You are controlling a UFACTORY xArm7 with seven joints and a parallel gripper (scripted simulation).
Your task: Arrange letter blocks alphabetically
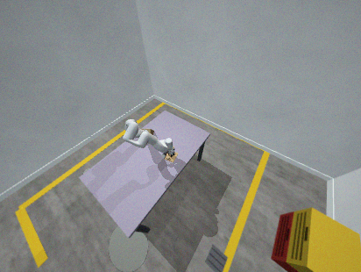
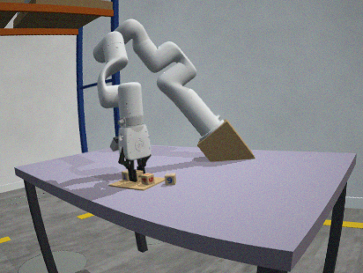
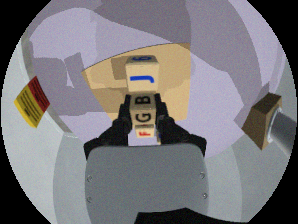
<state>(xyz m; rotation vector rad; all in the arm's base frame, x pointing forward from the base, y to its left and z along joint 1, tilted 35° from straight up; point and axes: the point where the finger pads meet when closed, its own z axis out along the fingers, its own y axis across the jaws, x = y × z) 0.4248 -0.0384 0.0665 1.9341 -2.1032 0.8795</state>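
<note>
Wrist view: B/G block [image 2: 139, 173] [image 3: 143, 116] is clamped in the gripper [image 1: 171, 153] [image 2: 137, 173] [image 3: 143, 101], two sit on the mat [image 1: 171, 158] [image 2: 119, 184] [image 3: 175, 75], fourth's off; placement and release left, I'd guess.

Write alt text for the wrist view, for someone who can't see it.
A black gripper grips a wooden block showing black B and G above a thin tan mat. Beyond it sits a wooden block with a blue J; nearer, a red F shows on another.

Lilac table [image 1: 118, 175] [image 2: 247, 194] [image 3: 210, 100]: tan mat [image 1: 172, 160] [image 2: 121, 185] [image 3: 175, 90] lying at nine o'clock; from it, block marked 9 [image 2: 170, 180] at three, brown pedestal [image 1: 151, 132] [image 2: 226, 143] [image 3: 260, 122] at two.
</note>
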